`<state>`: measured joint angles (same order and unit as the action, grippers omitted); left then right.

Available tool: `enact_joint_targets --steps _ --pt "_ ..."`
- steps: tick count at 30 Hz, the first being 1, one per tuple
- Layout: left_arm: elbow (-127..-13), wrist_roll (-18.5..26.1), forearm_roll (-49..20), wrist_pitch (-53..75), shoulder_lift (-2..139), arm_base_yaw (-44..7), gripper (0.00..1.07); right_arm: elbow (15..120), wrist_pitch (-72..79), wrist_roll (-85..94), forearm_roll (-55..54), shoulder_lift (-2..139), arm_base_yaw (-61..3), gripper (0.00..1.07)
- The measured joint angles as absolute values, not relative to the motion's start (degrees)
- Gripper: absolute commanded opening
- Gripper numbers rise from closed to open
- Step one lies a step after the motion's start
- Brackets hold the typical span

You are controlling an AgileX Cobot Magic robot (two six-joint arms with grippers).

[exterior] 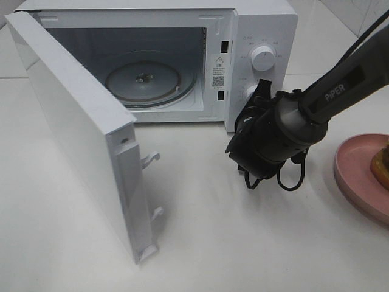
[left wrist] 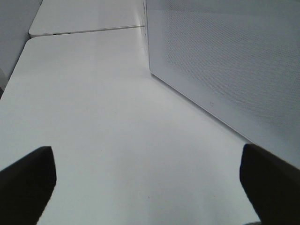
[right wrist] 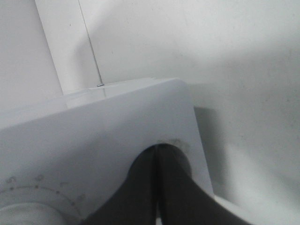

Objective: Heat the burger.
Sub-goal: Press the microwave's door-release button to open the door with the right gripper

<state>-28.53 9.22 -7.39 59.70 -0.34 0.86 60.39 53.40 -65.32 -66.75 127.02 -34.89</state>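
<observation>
— Right claw: state?

— Closed. Both fingers are pressed together with nothing between them.

— Position?

— Right of centre in the exterior view, at the control panel of the microwave oven. The tips are level with the lower knob, and the upper knob stands clear above them. Contact with the lower knob cannot be confirmed.

— Left claw: state?

— Open. The fingers are spread wide and hold nothing. It hangs well above the white table, with the outer face of the oven door alongside.

— Oven condition?

— The door is swung wide open toward the lower left of the exterior view. The glass turntable is visible inside the cavity.

— Location of the burger?

— At the far right edge of the exterior view, resting on the round pink plate. The frame crops it, so only a brown sliver shows. The plate sits on the table, well apart from the oven and to the right of the right arm.
</observation>
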Motion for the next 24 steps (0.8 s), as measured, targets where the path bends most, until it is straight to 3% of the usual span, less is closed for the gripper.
enact_joint_targets --steps 12,24 --pt "-28.5 9.2 -7.4 59.7 -0.3 0.9 1.02 60.3 54.1 -64.2 -66.3 127.4 -35.1 0.0" --pt "-28.5 9.2 -7.4 59.7 -0.3 0.9 1.02 56.3 52.4 -64.1 -57.6 125.5 -33.7 0.0"
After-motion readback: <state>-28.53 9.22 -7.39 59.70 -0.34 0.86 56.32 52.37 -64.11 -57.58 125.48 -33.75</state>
